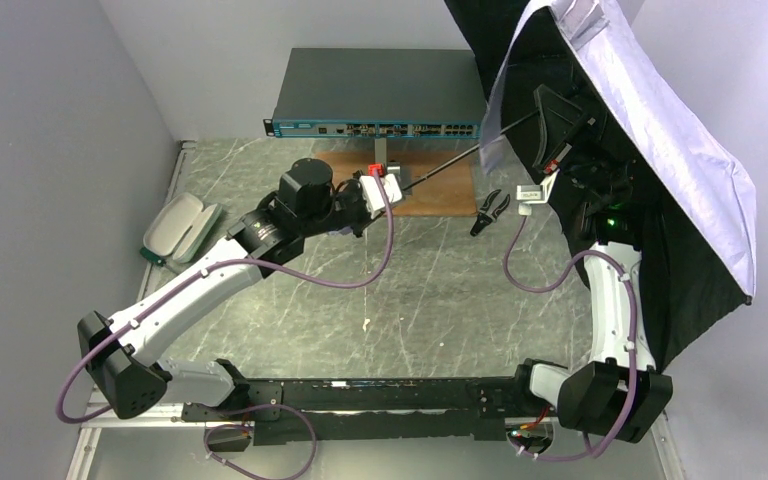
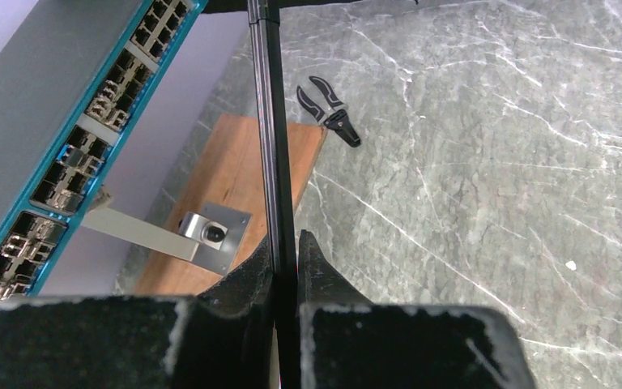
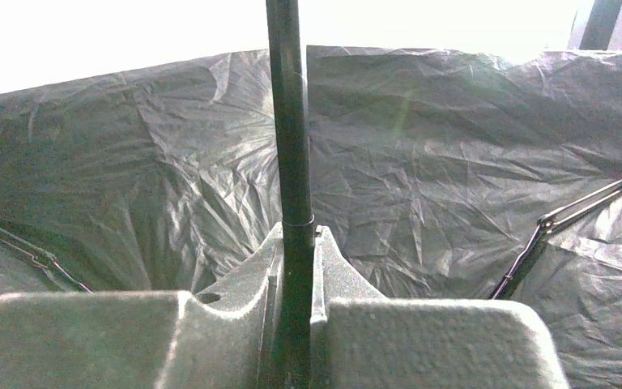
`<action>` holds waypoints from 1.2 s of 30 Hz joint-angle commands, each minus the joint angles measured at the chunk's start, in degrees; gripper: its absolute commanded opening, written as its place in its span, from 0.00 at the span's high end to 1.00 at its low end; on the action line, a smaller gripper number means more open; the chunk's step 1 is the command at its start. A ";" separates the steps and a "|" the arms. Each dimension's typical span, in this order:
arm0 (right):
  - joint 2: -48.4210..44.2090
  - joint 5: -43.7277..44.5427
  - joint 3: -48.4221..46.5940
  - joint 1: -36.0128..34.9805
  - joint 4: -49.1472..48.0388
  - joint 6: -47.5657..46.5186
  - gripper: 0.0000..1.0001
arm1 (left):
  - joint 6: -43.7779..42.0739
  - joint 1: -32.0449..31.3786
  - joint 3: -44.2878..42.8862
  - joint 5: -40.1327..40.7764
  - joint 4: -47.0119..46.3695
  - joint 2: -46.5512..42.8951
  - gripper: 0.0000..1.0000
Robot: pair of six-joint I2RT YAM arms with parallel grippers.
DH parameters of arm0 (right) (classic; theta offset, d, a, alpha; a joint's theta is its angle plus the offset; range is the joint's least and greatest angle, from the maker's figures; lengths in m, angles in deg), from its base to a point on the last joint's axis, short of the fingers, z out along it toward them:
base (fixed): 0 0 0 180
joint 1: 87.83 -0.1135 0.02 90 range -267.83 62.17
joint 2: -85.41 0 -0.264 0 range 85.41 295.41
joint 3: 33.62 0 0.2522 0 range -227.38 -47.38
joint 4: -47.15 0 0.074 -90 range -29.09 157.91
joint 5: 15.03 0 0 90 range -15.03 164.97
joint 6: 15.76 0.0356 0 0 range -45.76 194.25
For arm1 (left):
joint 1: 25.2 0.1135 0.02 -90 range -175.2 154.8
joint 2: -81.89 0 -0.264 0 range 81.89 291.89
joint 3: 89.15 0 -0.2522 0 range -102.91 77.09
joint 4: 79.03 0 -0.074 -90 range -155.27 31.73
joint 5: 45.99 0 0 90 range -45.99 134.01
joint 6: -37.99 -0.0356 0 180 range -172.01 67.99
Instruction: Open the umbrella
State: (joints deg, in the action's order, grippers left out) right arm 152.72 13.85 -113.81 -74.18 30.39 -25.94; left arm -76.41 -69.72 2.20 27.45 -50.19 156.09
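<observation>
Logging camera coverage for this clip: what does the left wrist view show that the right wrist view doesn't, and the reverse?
Only the left wrist view: the network switch, wooden board, pliers, metal bracket and marble table. Only the right wrist view: the umbrella's spread black lining and its ribs. Both views: the dark shaft running up between the fingers, with the left hand and the right hand each shut on it.

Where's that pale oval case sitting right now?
In the top view, the pale oval case lies at the left edge of the table, just left of the left arm, far from the umbrella on the right.
</observation>
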 commanded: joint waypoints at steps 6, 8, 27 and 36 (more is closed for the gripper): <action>4.81 95.71 -4.53 12.59 -4.65 8.03 0.91 | -3.27 -3.06 5.65 -8.83 25.45 -3.19 1.00; 4.81 96.85 -3.80 12.54 -5.89 8.25 0.90 | -0.88 -3.19 4.16 -9.03 24.91 -1.65 1.00; -7.39 90.30 12.57 -10.03 4.02 5.72 0.88 | 2.30 -4.79 -7.36 -11.22 16.09 2.87 1.00; -1.96 90.45 9.83 -7.25 1.51 5.13 0.96 | 0.20 -3.82 -5.26 -11.44 18.39 0.39 1.00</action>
State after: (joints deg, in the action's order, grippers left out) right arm 145.77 73.08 -100.11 -90.00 37.84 -24.91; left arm -69.31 -73.41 -3.81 28.28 -43.05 163.36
